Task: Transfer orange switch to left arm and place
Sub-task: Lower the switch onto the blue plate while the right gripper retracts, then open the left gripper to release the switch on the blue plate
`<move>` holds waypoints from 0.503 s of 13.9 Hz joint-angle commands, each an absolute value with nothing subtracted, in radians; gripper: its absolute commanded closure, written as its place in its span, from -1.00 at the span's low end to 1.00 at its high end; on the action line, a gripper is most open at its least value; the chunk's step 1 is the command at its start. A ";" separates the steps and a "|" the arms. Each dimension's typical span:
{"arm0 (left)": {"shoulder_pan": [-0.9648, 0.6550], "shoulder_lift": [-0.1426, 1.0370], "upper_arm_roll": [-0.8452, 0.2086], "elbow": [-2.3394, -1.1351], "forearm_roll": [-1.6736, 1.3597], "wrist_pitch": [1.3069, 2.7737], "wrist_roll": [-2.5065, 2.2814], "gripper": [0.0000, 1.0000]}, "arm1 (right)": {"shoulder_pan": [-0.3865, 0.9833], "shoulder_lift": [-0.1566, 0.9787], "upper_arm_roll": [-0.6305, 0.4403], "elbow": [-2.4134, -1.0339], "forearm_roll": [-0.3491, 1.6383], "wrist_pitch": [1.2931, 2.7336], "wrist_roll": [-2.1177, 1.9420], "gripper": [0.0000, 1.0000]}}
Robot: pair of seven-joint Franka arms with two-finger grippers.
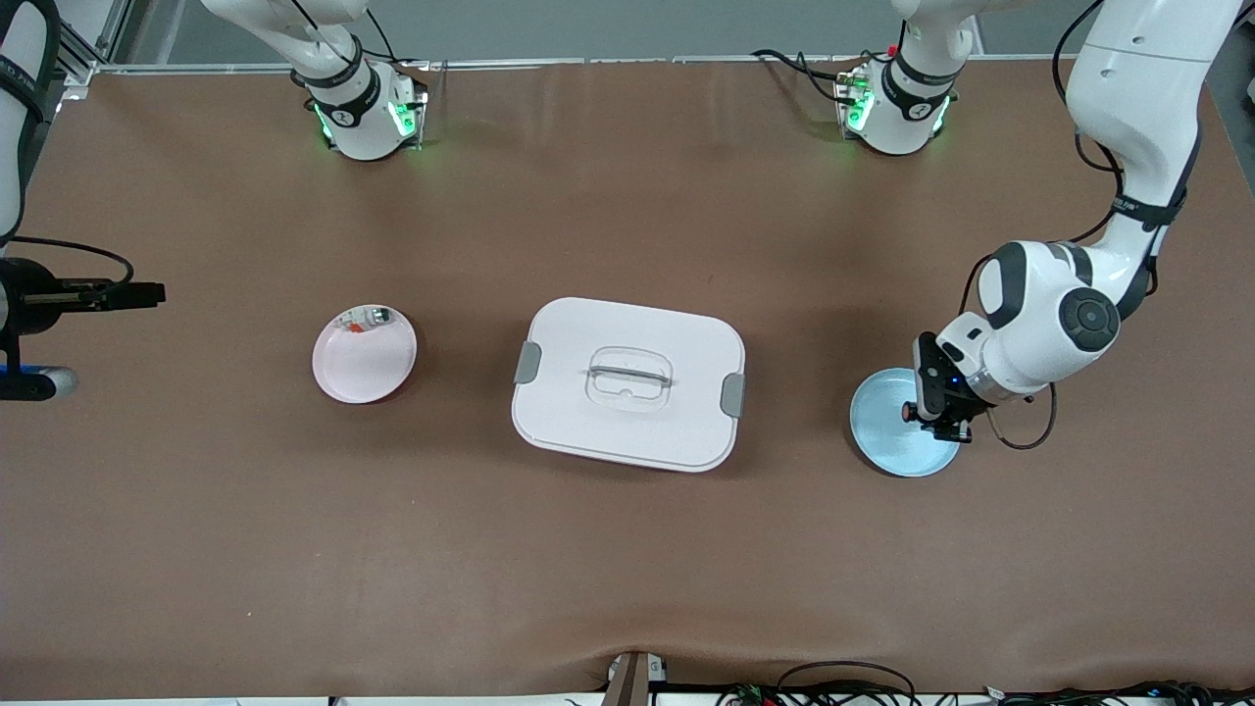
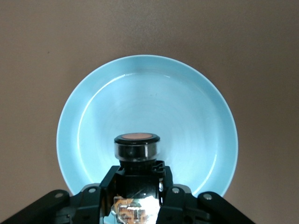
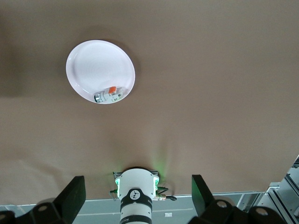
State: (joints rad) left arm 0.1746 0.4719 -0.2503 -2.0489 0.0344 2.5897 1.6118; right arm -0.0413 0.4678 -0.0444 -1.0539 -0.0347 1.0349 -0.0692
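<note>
On the bench (image 1: 627, 549), mid-span, box (image 1: 628, 383) sits between the pink plate (image 1: 364, 355) and blue plate (image 1: 900, 424), blocking the straight path for a handover. Right arm waits off at its end of the bench, right claw (image 1: 147, 292) spread, holding nothing. Left claw (image 2: 138, 198) is over the blue plate, pinching the switch (image 2: 137, 145). Risks: low carry clips the box lid or handle; small stubby part twists or slips in the grip; a misaligned handover drops it. White part (image 3: 108, 95) on the pink plate is a decoy and is well clear of the placement.
</note>
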 commanded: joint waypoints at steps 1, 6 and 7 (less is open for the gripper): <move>0.169 0.480 -0.255 -2.069 0.093 2.649 1.629 1.00 | -0.041 0.453 -0.032 -1.060 -0.060 1.025 -0.071 -1.00; 0.172 0.514 -0.255 -2.071 0.176 2.697 1.612 1.00 | -0.044 0.428 -0.032 -1.058 -0.057 1.040 -0.066 -1.00; 0.172 0.520 -0.256 -2.071 0.176 2.697 1.612 1.00 | -0.048 0.425 -0.029 -1.058 -0.052 1.051 -0.066 -1.00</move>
State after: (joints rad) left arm 0.1702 0.5176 -0.2530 -2.0639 0.1544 2.6772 1.6174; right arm -0.0401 0.4495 -0.0429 -1.0536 -0.0387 1.0402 -0.0689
